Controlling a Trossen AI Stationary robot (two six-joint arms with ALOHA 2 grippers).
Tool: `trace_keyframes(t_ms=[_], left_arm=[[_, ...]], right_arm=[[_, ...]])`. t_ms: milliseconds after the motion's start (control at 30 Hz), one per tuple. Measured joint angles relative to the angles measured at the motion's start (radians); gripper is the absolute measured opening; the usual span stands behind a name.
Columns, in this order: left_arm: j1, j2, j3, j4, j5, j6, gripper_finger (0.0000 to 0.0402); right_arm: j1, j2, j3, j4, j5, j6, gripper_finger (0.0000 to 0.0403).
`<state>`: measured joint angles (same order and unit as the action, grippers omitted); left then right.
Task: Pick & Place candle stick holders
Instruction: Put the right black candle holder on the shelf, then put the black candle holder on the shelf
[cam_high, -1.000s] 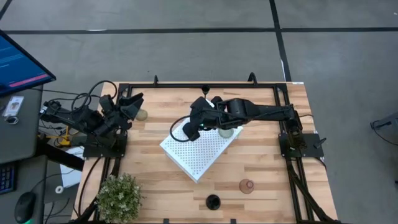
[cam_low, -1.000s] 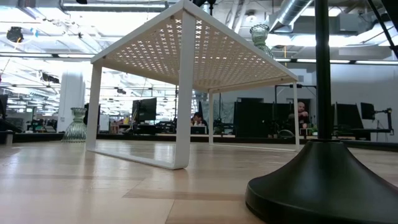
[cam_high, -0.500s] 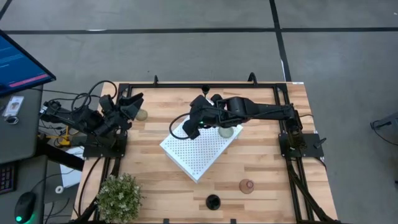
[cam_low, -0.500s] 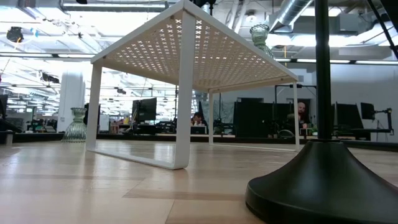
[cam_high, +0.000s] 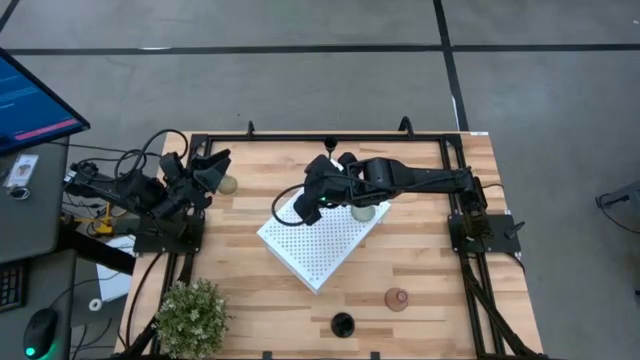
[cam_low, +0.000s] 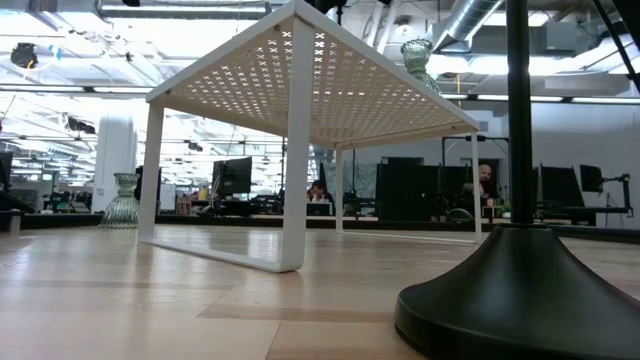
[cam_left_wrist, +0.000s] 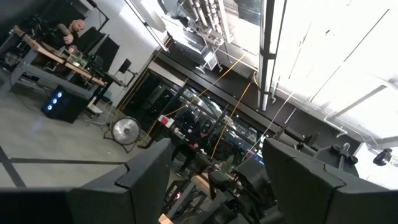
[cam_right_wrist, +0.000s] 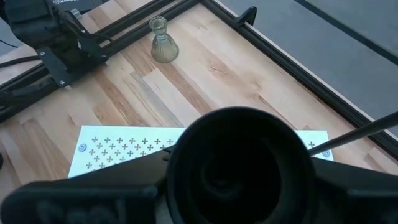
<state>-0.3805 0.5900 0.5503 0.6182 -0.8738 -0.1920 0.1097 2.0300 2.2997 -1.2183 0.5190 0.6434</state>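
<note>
Gripping a black candle stick holder (cam_right_wrist: 239, 165) in right gripper (cam_high: 318, 196) above white perforated board (cam_high: 325, 240) | resting left gripper (cam_high: 212, 172), fingers spread, beside pale green holder (cam_high: 229, 184) at table (cam_high: 420, 260) edge

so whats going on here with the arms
The right gripper holds a black candle holder above the white perforated board, where a pale green holder already stands. The left gripper waits with fingers open at the table's left edge, beside another green holder. A pink holder and another black one stand near the front.
</note>
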Motion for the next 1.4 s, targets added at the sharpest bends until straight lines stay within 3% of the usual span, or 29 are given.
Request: trace_keyframes(t_ms=[567, 1100, 1400], left_arm=[[0.0, 0.0, 0.0, 0.001, 0.0, 0.0, 0.0253], [0.0, 0.0, 0.0, 0.0, 0.011, 0.0, 0.0253], [0.0, 0.0, 0.0, 0.0, 0.033, 0.0, 0.0253]], right_arm=[[0.007, 0.005, -0.003, 0.026, -0.012, -0.025, 0.0192], [0.058, -0.011, 0.048, -0.025, -0.023, -0.037, 0.0226], [0.153, -0.08, 0.051, -0.134, -0.031, 0.024, 0.0224]])
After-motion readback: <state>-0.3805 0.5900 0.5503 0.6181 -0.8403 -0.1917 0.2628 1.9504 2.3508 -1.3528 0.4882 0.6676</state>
